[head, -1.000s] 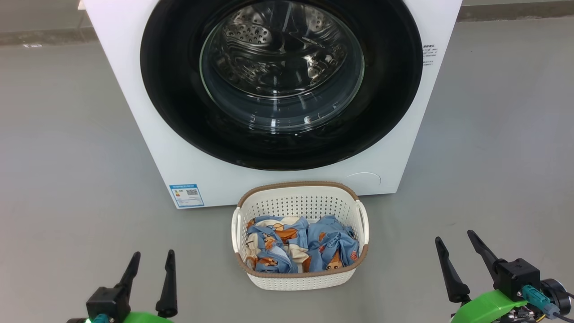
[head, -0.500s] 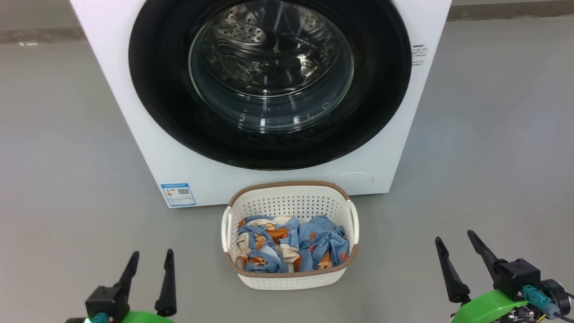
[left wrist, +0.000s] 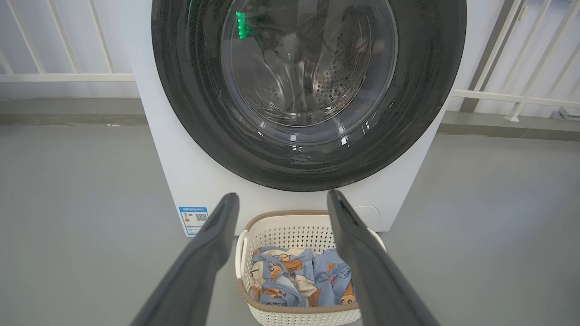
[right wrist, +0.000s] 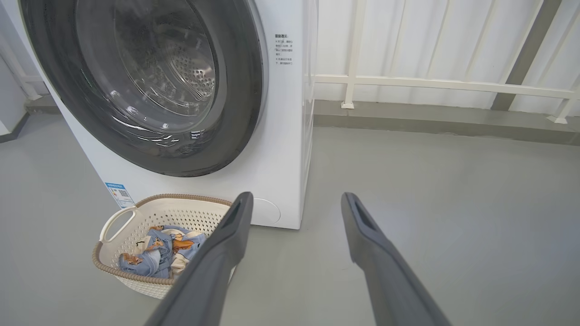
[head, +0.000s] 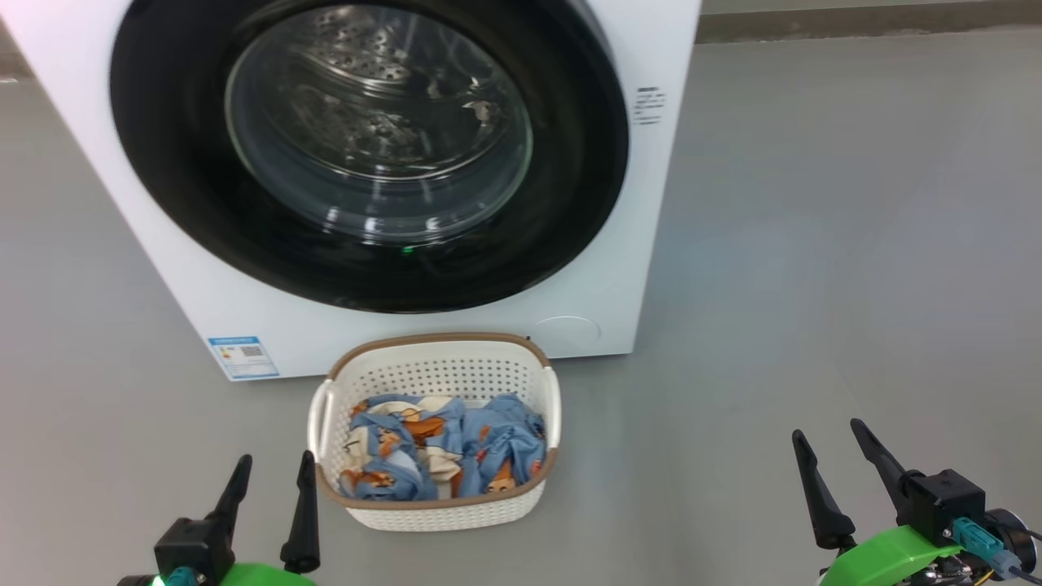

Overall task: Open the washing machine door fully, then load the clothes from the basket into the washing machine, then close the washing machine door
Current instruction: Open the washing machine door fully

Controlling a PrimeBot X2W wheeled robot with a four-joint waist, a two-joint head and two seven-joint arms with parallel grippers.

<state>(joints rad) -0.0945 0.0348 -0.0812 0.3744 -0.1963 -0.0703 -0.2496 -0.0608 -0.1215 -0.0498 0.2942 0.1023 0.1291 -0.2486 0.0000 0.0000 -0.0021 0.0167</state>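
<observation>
The white washing machine [head: 407, 334] stands on the grey floor, its round black-rimmed door [head: 570, 203] closed against the front. The same door [left wrist: 421, 113] shows in the left wrist view and again as the door [right wrist: 244, 104] in the right wrist view. In front of it sits the cream basket [head: 440, 513] with the blue and cream clothes [head: 444, 448] inside. My left gripper [head: 273, 468] is open at the lower left, just left of the basket. My right gripper [head: 830, 439] is open at the lower right, well clear of the basket. Both grippers are empty.
A blue energy sticker [head: 242, 356] and a round lower flap [head: 566, 332] mark the machine's front. A white railing [right wrist: 435, 83] and a low kerb [right wrist: 444, 120] run behind the machine. Bare grey floor [head: 814, 244] spreads to the right of the machine.
The whole head view has shifted, so the machine and basket now sit further left in it; the camera turned. Both grippers hold the same open pose.
</observation>
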